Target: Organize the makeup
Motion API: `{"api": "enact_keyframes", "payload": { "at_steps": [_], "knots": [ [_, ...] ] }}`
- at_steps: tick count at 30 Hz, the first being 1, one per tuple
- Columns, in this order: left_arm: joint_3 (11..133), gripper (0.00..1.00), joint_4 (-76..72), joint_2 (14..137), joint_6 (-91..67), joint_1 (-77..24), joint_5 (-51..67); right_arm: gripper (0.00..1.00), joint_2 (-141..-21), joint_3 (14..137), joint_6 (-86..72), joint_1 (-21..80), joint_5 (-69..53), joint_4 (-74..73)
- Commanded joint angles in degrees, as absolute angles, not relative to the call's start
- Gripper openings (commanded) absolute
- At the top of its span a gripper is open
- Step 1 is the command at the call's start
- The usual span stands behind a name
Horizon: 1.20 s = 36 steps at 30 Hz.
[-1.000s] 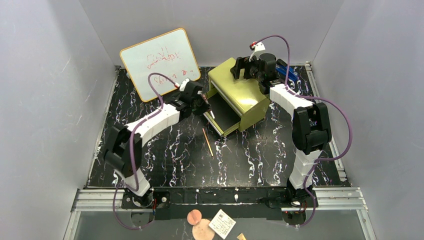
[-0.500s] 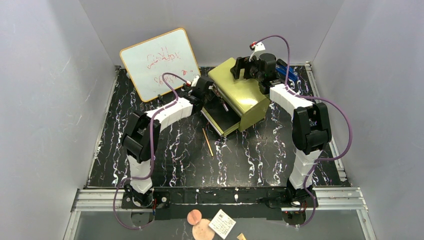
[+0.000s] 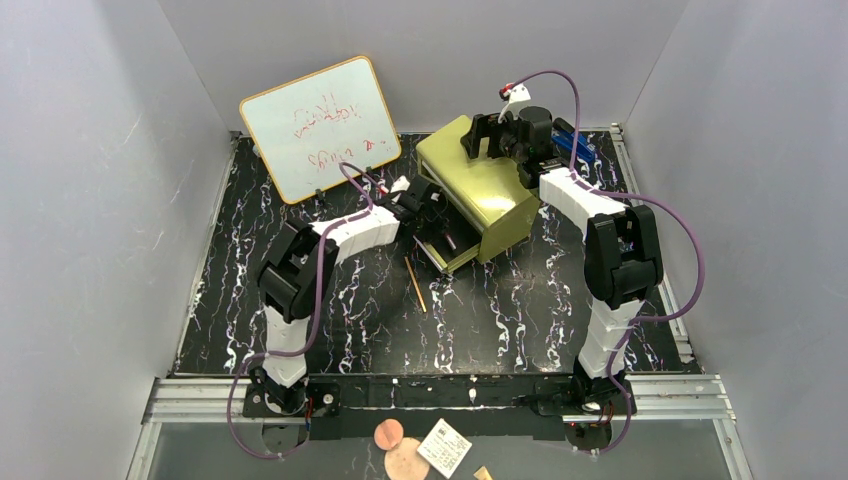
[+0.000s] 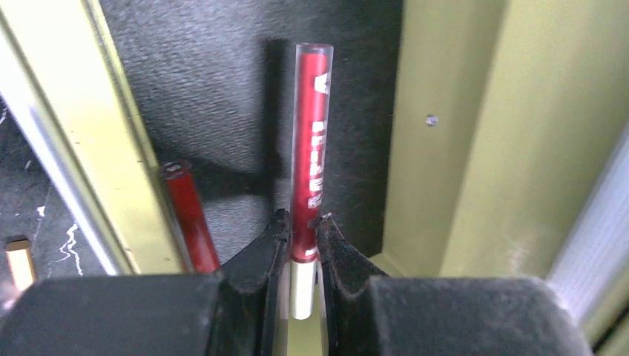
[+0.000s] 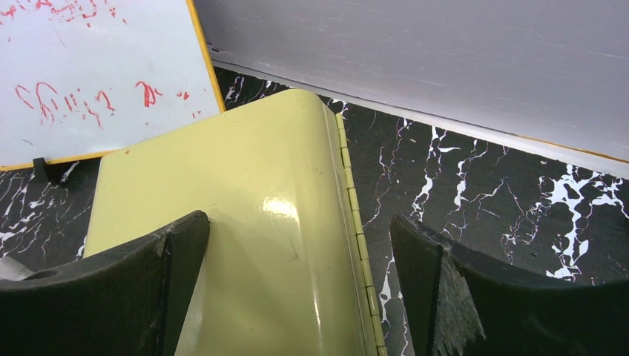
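My left gripper (image 4: 300, 231) is shut on a slim dark-red pencil (image 4: 310, 148) with a silver end. It holds the pencil inside the open drawer (image 4: 222, 89) of the olive-yellow chest, over the dark liner. A second dark-red pencil (image 4: 189, 215) lies against the drawer's left wall. In the top view my left gripper (image 3: 440, 228) is over the drawer (image 3: 452, 248). A tan pencil (image 3: 415, 284) lies on the table in front of the drawer; its end also shows in the left wrist view (image 4: 18, 261). My right gripper (image 5: 298, 226) is open and empty above the chest's lid (image 5: 245, 193).
The chest (image 3: 485, 185) stands at the back middle. A whiteboard (image 3: 320, 125) with red writing leans at the back left. Blue things (image 3: 580, 142) lie behind the right arm. Round pinkish discs (image 3: 400, 455) and a white card (image 3: 444, 447) lie below the table's near rail.
My left arm has swung right, from beside the drawer's left corner to over the open drawer, carrying the dark-red pencil. The right arm has not moved.
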<state>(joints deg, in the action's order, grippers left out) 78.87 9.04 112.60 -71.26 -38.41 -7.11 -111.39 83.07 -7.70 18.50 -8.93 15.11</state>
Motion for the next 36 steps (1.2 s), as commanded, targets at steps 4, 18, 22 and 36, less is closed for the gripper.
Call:
{"api": "enact_keyframes", "payload": {
  "at_steps": [4, 18, 22, 36],
  "knots": [
    [78.76, 0.00, 11.08, 113.47, -70.89, -38.55, -7.73, 0.99, -121.57, 75.50, -5.82, 20.29, -8.35, -13.09],
    [88.60, 0.27, 18.66, 114.26, -63.17, -38.55, -9.77, 0.99, -121.37, 75.59, -5.76, 20.22, -8.81, -13.20],
    [90.76, 0.34, 20.76, 114.39, -62.11, -38.58, -9.98, 0.99, -121.05, 75.51, -5.82, 20.24, -8.76, -13.27],
    [92.06, 0.33, 37.52, 102.92, -45.67, -38.97, -16.22, 0.99, -120.29, 75.17, -6.00, 20.36, -8.74, -13.23]
  ]
}}
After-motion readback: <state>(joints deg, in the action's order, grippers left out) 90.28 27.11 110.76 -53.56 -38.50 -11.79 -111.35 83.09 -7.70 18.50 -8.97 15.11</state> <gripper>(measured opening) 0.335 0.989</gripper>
